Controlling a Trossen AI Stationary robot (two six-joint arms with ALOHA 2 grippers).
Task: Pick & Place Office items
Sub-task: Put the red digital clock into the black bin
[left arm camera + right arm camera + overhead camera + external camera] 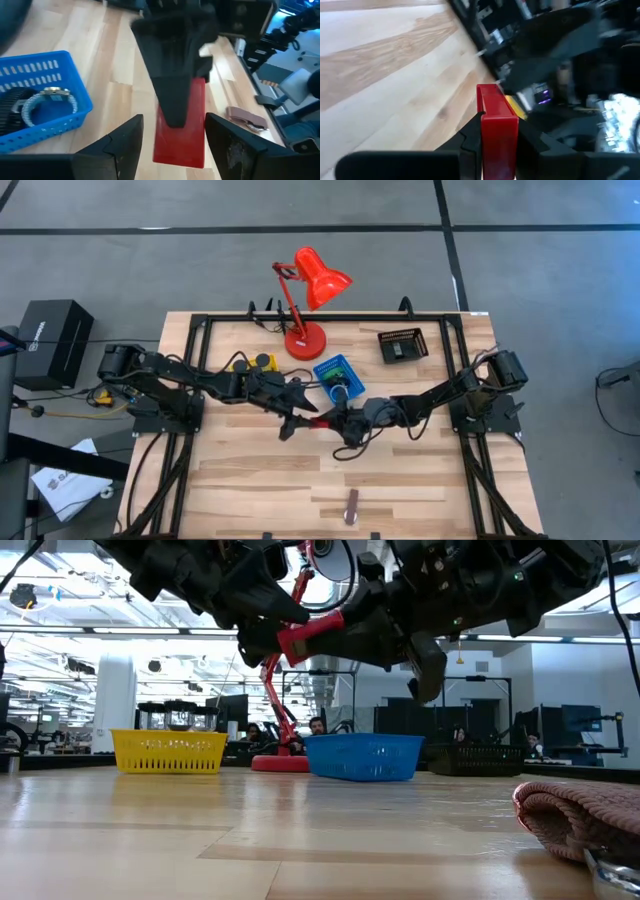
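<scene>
Red block point(497, 131) hangs mid-air, pinched in your right gripper point(496, 142); left gripper point(172, 145), fingers spread, straddles it.

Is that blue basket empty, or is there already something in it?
Not empty. The left wrist view shows a silvery ring and a black piece lying inside the blue basket. Whether more lies in it cannot be told.

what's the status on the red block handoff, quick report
Right end effector shut on red block, held mid-air above table centre. Left end effector open, fingers either side of the block, not closed. Blue tray just beyond; nothing blocking.
</scene>
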